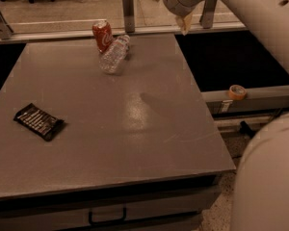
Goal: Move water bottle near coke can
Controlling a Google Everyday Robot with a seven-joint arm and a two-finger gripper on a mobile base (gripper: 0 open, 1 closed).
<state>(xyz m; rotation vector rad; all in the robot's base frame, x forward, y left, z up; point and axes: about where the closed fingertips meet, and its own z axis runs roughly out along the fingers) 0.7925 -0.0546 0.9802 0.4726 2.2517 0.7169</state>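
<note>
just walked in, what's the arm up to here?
Nothing is in the arm's grasp at this moment. The bottle lies on its side right beside the upright can, at the far edge of the table. The gripper hangs open and empty above that edge, to their right. A black wrapper lies near left.

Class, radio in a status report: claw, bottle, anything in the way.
Claw open, empty, raised at top of view. Water bottle lying down, right beside coke can. Black wrapper far off, no obstruction.
</note>
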